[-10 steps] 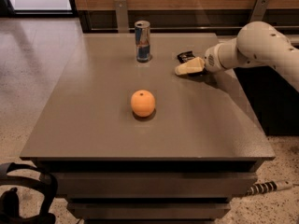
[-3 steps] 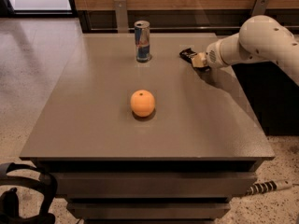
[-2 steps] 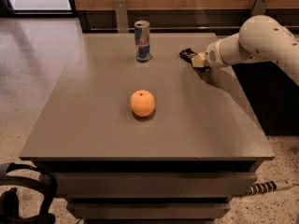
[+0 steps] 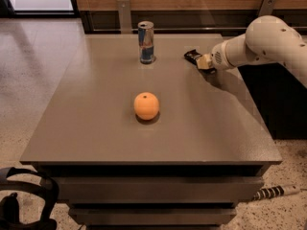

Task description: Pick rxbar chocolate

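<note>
The rxbar chocolate (image 4: pixel 192 56), a small dark flat bar, lies at the back right of the grey table (image 4: pixel 96 128). My gripper (image 4: pixel 205 62) is at the bar's right end, reaching in from the right on the white arm (image 4: pixel 268 42), and covers part of the bar. The bar looks level with the table top.
A blue-silver drink can (image 4: pixel 146 42) stands upright at the back middle, left of the bar. An orange fruit (image 4: pixel 146 105) sits near the table's middle. A wooden wall runs behind the table. A dark object (image 4: pixel 24 200) and a cable (image 4: pixel 276 192) lie on the floor.
The gripper has closed at the bar's right end. The bar, can and orange have not moved.
</note>
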`<action>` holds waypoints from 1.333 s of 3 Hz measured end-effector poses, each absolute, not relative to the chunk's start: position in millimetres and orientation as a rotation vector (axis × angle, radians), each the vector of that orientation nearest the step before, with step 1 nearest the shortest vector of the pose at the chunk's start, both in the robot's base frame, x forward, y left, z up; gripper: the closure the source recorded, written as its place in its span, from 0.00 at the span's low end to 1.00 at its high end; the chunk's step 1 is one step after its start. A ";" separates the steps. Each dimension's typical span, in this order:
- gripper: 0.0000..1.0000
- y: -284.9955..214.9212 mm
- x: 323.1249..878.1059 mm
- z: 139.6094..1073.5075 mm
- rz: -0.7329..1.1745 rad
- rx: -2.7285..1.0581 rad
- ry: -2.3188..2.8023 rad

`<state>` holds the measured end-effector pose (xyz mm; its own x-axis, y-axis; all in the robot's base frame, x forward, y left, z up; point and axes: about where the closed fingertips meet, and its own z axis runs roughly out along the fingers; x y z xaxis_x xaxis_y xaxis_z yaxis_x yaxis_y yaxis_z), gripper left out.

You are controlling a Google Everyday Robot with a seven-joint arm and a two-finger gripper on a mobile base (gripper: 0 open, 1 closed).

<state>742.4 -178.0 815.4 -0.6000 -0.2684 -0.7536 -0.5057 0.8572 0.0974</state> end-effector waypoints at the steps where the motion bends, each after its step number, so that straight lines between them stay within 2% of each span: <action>1: 1.00 -178.0 742.4 815.5 0.387 -0.558 2.240; 3: 1.00 -185.1 752.8 883.7 0.219 -0.619 2.151; 4: 1.00 -187.8 753.6 897.9 0.193 -0.631 2.129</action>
